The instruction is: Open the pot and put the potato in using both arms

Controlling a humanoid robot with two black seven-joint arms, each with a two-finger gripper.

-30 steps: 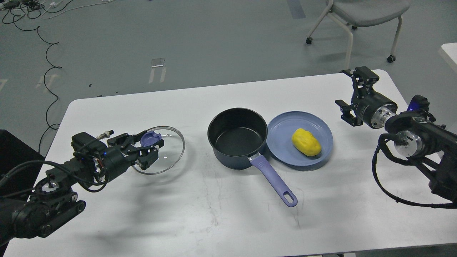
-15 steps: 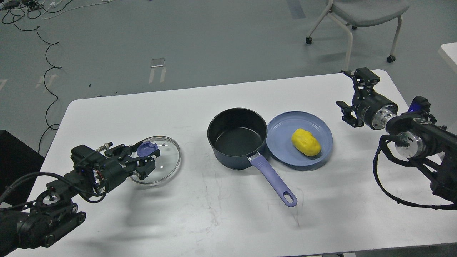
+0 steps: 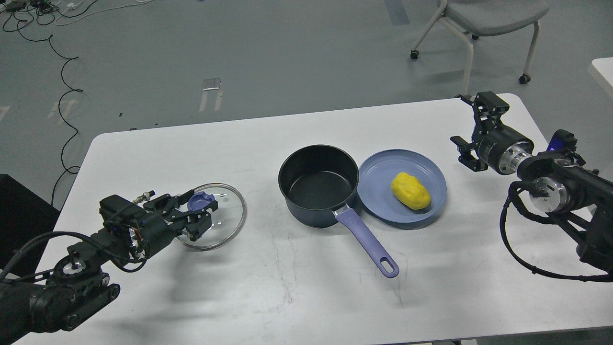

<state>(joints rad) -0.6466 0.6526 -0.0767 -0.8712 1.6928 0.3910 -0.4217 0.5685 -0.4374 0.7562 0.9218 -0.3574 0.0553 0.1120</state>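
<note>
The pot (image 3: 318,186) stands open near the middle of the white counter (image 3: 239,297), its dark inside bare and its purple handle (image 3: 366,243) running from its near wall toward the counter's front edge. Touching the pot's right side is a blue plate (image 3: 383,165), and the yellow potato (image 3: 411,190) lies on that plate, right of the pot and not in it.

Well to the left of the pot, the glass lid (image 3: 225,218) lies low over the counter with its purple knob (image 3: 200,200) on top. The left pincer (image 3: 203,213) sits at that knob, its fingers (image 3: 205,207) on either side of it and opening to let go of it; whether the lid rests fully on the counter or hangs a little tilted I cannot tell.

Far to the right of the pot, beyond the plate and apart from it, the right pincer (image 3: 471,125) hovers near the counter's right edge. Its two fingers (image 3: 489,101) are spread wide, released, with nothing between them.

Behind the pot, off the counter, a grey chair (image 3: 483,19) on castors stands on the floor, and to the far left behind it black cables (image 3: 62,72) trail across the floor
</note>
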